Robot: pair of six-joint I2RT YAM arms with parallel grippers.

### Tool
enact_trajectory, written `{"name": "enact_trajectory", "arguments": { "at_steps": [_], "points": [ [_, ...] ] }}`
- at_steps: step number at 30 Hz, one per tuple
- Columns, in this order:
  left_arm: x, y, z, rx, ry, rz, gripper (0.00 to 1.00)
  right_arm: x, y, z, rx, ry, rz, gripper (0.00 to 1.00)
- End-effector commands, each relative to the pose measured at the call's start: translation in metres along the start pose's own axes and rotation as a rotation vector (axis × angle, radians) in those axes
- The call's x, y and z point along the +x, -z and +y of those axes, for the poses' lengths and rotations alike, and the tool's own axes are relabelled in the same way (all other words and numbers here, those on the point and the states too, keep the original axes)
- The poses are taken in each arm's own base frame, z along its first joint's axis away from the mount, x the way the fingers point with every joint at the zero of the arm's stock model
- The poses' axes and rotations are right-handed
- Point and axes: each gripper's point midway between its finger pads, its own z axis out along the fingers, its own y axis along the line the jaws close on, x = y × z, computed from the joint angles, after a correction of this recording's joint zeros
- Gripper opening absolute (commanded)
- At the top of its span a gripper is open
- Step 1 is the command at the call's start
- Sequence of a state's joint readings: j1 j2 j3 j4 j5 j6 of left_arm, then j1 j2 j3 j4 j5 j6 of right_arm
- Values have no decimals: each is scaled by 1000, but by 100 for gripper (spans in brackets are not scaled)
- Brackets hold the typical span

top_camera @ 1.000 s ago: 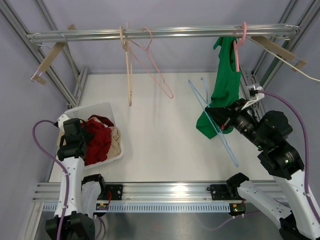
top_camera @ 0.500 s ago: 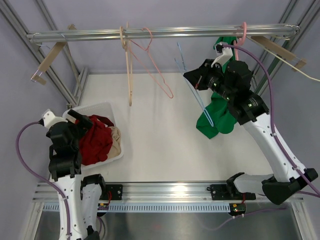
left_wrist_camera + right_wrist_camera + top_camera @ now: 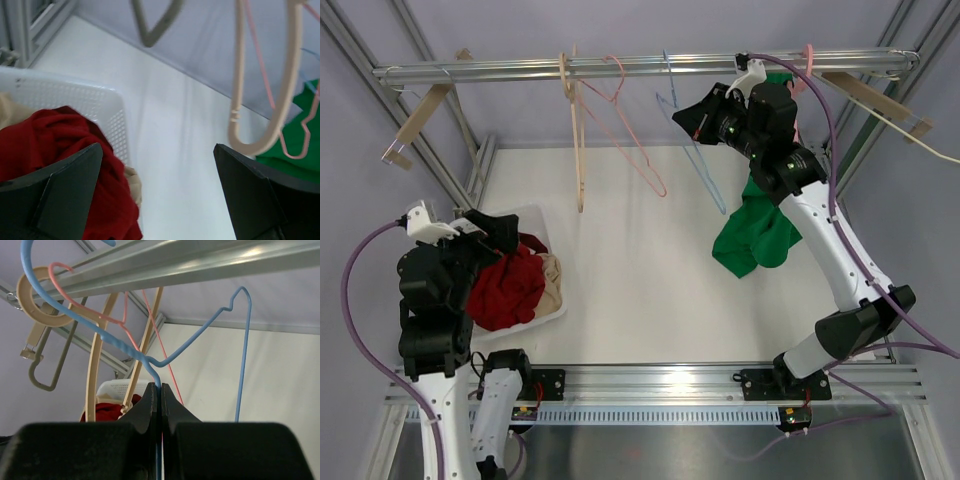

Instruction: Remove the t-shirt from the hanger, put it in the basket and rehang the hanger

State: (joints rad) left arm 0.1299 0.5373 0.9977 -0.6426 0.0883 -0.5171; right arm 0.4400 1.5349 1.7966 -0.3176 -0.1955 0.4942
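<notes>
Up under the rail [image 3: 520,70], upper centre of the overhead view: pinching the blue hanger [image 3: 127,344] at its neck with the right hand [image 3: 682,115], 2 fingers [image 3: 147,407] clamped flat on the wire. Gripped below the hook, probably to leave that hook free for the rail, right of the tan hanger [image 3: 291,75]. Bare of cloth, by the look of it. Hanging at right of frame, apart from the blue hanger: green t-shirt [image 3: 757,235]; the pink hanger looks to carry it. Lower left: left hand [image 3: 157,165] spread wide, grasping nothing, rising over the white basket [image 3: 75,94] and red garment [image 3: 55,145].
</notes>
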Motion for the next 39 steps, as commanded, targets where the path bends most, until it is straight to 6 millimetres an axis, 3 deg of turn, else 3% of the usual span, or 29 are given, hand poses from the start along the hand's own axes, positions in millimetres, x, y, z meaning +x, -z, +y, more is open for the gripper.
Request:
{"name": "enact_trajectory", "arguments": {
  "at_steps": [1, 6, 14, 20, 23, 27, 29, 30, 32, 33, 35, 36, 38, 39],
  "points": [
    [-2, 22, -57, 298, -66, 35, 99, -20, 1, 13, -50, -2, -58, 0],
    [26, 42, -95, 567, -80, 154, 99, -12, -4, 4, -32, -19, -45, 0],
    [79, 53, -108, 726, -45, 340, 99, -30, -7, 1, -12, -31, -76, 0],
    [98, 66, -127, 806, -86, 404, 99, -12, -17, -17, 38, -46, -41, 0],
    [101, 74, -137, 834, -100, 406, 99, -3, -14, -18, 32, -58, -31, 0],
    [108, 91, -155, 907, -97, 433, 99, -7, -1, -13, 19, -53, -50, 0],
    [111, 89, -160, 904, -94, 426, 99, -6, 4, -10, 11, -53, -48, 0],
    [120, 96, -165, 930, -103, 458, 99, -9, 9, -6, 0, -49, -53, 0],
    [129, 90, -171, 902, -119, 457, 99, -11, 17, 0, -16, -46, -59, 0],
    [136, 102, -178, 942, -132, 483, 98, -10, 19, 0, -16, -41, -59, 0],
    [142, 97, -186, 907, -159, 461, 98, -10, 22, -2, -5, -33, -59, 0],
    [150, 109, -193, 937, -184, 478, 98, -10, 24, -1, -3, -29, -60, 0],
    [154, 105, -201, 892, -235, 438, 99, -8, 25, -4, 7, -20, -47, 0],
    [160, 119, -208, 927, -262, 452, 99, -6, 24, -6, 13, -19, -41, 0]
  ]
}}
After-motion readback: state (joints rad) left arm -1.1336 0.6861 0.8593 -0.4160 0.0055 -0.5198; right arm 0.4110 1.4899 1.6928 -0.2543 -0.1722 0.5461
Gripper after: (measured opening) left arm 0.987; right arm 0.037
